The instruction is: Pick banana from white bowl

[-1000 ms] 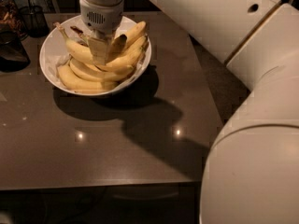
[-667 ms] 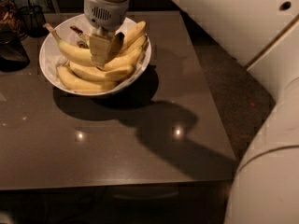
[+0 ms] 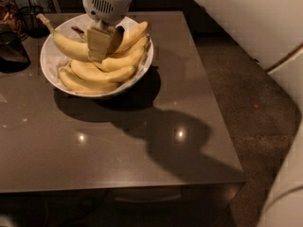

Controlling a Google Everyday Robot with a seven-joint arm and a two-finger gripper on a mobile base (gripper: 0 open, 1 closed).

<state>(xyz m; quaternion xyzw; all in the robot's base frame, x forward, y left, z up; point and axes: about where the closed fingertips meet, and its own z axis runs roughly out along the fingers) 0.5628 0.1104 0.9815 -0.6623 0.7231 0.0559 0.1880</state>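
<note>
The white bowl [image 3: 48, 68] stands at the table's back left and holds several yellow bananas [image 3: 102, 73]. My gripper [image 3: 105, 47] hangs from above over the middle of the bowl. Its fingers are shut on the banana [image 3: 69, 47], a plump pale-yellow one. This banana lies across the top of the others, with its long stem pointing up and to the left over the rim. Its right end is hidden behind the fingers. It looks raised a little above the other bananas.
A dark glass jar [image 3: 11, 51] stands just left of the bowl and a black mesh cup [image 3: 33, 19] behind it. The dark table [image 3: 142, 150] ends at the front and the right, with carpet floor [image 3: 246, 89] beyond. My white arm [image 3: 251, 18] fills the upper right.
The gripper has closed on the top banana and raised it. Its stem end now stands above the bowl's left rim. The other bananas stay in the bowl.
</note>
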